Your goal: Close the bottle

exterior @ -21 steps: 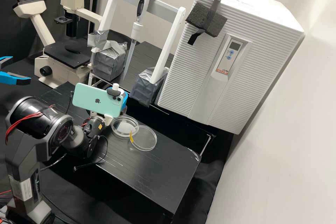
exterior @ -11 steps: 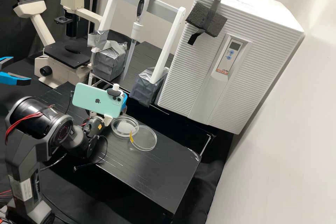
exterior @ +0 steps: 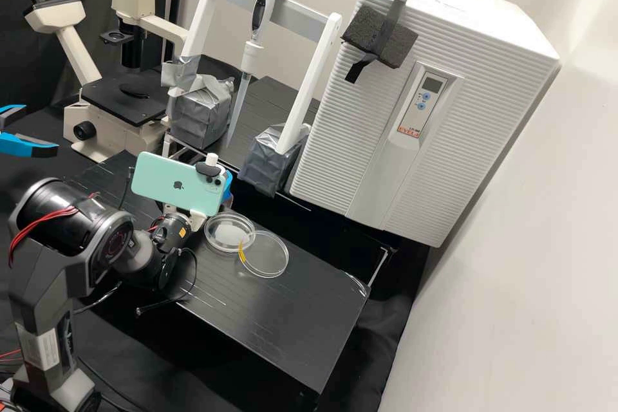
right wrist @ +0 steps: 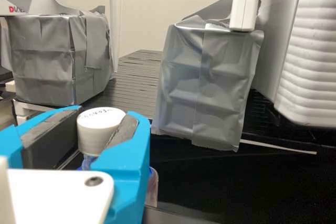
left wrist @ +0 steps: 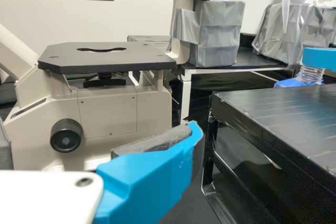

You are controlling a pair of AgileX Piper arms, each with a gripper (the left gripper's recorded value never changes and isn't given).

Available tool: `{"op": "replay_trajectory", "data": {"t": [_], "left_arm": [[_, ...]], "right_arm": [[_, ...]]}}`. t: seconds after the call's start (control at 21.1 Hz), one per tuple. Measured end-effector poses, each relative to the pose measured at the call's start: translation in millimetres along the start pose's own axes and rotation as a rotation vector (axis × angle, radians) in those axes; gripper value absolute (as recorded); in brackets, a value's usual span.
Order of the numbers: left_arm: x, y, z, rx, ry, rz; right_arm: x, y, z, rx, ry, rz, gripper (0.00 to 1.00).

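The right arm has edged a shade to the left since a moment ago, hardly more. Its right tool (right wrist: 102, 129) stays clamped on the bottle's white cap (right wrist: 98, 119). The cap is round and flat-topped, with faint writing on it. Just under that tool's fingers shows the clear, ribbed neck of the upright bottle (left wrist: 310, 73). Clear dishes (exterior: 264, 254) lie on the tabletop (exterior: 277, 309) just beside that tool. Farther off, the left tool (exterior: 35, 130) hangs with its fingers apart, near a microscope (exterior: 109, 109).
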Motion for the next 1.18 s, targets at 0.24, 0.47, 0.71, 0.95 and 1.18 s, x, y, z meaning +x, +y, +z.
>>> {"op": "replay_trajectory", "data": {"t": [0.24, 0.47, 0.71, 0.95, 1.18], "left_arm": [[0.3, 0.1, -0.1, 0.000, 0.000, 0.000], [0.5, 0.4, -0.2, 0.001, 0.000, 0.001], [1.9, 2.1, -0.5, 0.004, -0.002, 0.008], [5.6, 3.1, -1.8, 0.005, -0.006, 0.010], [8.4, 3.4, -0.8, 0.007, -0.016, 0.009]], "right_arm": [[0.0, 0.0, 0.0, 0.000, 0.000, 0.000, 0.00], [0.0, 0.0, 0.0, 0.000, 0.000, 0.000, 0.00], [0.0, 0.0, 0.0, 0.000, 0.000, 0.000, 0.00], [0.0, 0.0, 0.0, 0.000, 0.000, 0.000, 0.00], [-0.9, 1.7, -1.7, -0.002, 0.002, 0.003, 1.00]]}}
